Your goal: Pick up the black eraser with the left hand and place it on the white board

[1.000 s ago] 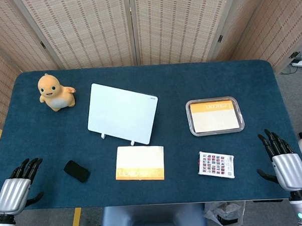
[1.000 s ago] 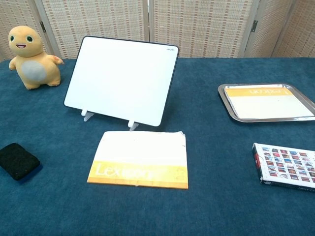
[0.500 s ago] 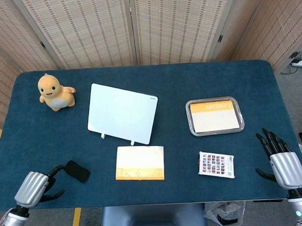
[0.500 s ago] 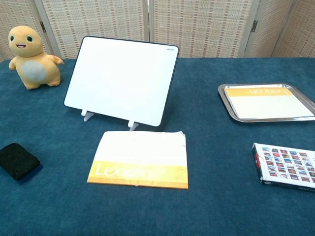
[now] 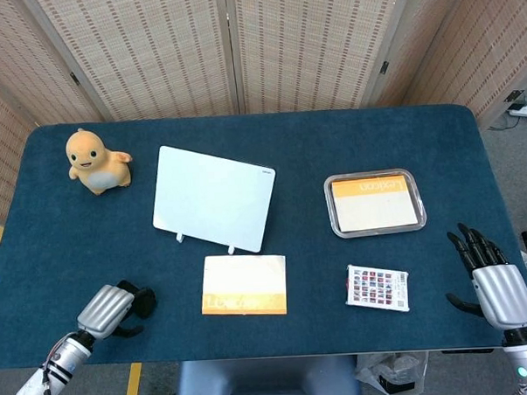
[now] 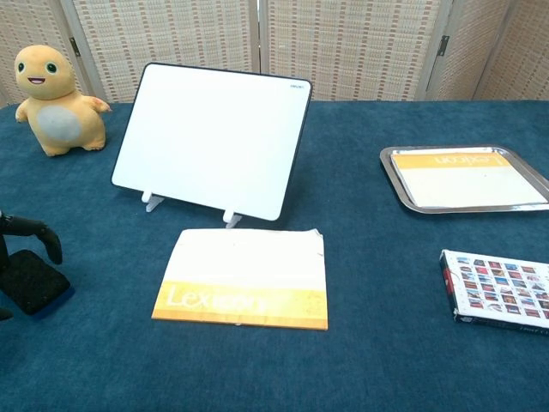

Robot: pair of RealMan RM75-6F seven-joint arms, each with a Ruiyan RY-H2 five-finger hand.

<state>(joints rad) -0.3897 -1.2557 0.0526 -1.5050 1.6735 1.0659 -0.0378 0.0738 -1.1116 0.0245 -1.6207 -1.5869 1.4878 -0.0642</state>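
Observation:
The black eraser (image 5: 145, 300) lies on the blue cloth near the table's front left corner. In the chest view the eraser (image 6: 33, 281) shows at the left edge. My left hand (image 5: 109, 309) has reached it, and its dark fingers (image 6: 33, 232) arch over the eraser's top without closing on it. The white board (image 5: 214, 198) stands tilted on small feet in the middle of the table, well beyond the eraser; the chest view has the board (image 6: 213, 140) too. My right hand (image 5: 493, 279) hovers with fingers spread at the front right edge, holding nothing.
A yellow plush toy (image 5: 96, 161) sits at the back left. A yellow-and-white booklet (image 5: 244, 285) lies in front of the board. A metal tray (image 5: 330, 208) holding another booklet is at the right, with a colourful box (image 5: 378, 288) in front of it.
My left hand has moved from the front left corner rightward and forward until its fingers came over the eraser. The right hand has barely shifted.

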